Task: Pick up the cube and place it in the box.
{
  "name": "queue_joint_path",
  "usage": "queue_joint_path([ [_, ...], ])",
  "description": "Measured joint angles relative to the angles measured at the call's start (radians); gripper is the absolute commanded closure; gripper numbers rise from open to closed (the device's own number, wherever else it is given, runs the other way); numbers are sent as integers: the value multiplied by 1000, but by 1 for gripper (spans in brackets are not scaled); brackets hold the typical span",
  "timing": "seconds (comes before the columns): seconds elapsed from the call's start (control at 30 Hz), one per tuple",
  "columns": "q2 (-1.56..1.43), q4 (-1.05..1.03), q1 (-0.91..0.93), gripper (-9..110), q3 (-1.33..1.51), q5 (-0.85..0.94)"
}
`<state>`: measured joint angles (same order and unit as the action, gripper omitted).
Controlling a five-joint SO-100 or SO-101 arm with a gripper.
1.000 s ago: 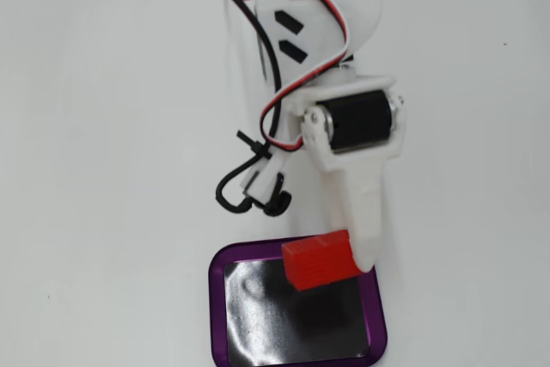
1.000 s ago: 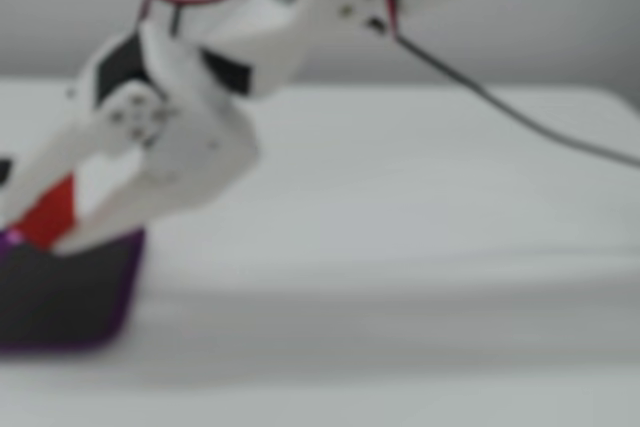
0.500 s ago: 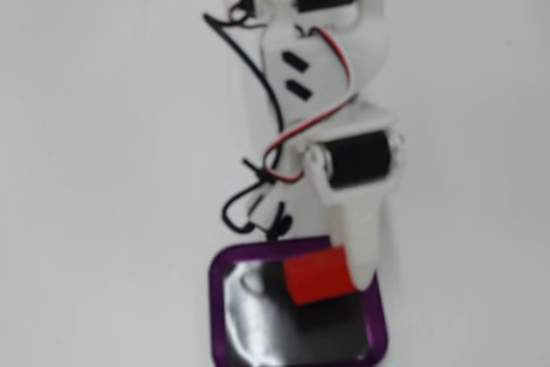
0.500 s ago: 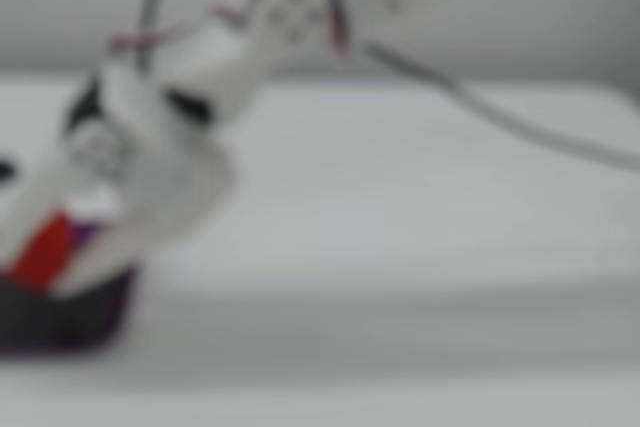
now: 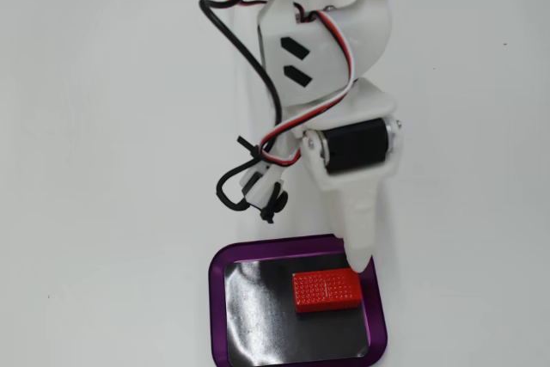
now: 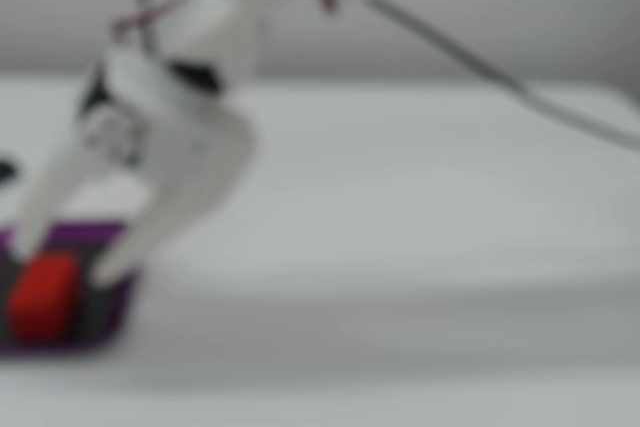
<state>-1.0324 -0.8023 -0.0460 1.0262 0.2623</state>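
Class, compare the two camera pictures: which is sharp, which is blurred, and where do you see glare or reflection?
In a fixed view from above, the cube shows its dotted grid crisply, and the box reflects pale light on its black bottom. In a fixed view from the side, everything is out of focus; cube and gripper are soft blobs.

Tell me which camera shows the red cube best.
The sharp fixed view looking down on the table: the cube lies unobstructed on the black bottom of the purple-rimmed box, its dotted texture clear. The low, side-on fixed view is badly blurred, showing the cube only as a red blob.
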Motion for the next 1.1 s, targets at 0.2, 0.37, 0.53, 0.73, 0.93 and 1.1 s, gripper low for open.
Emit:
queue_joint_path([
  [0.2, 0, -311, 0, 87, -213, -6],
  [0.37, 0, -634, 2, 87, -465, -12],
  [0.53, 0, -861, 3, 88, -738, -83],
  [0.73, -23, -900, 43, 88, -790, -106],
  [0.93, -225, -904, 43, 88, -430, -107],
  [1.1, -511, -868, 58, 88, -11, -110],
])
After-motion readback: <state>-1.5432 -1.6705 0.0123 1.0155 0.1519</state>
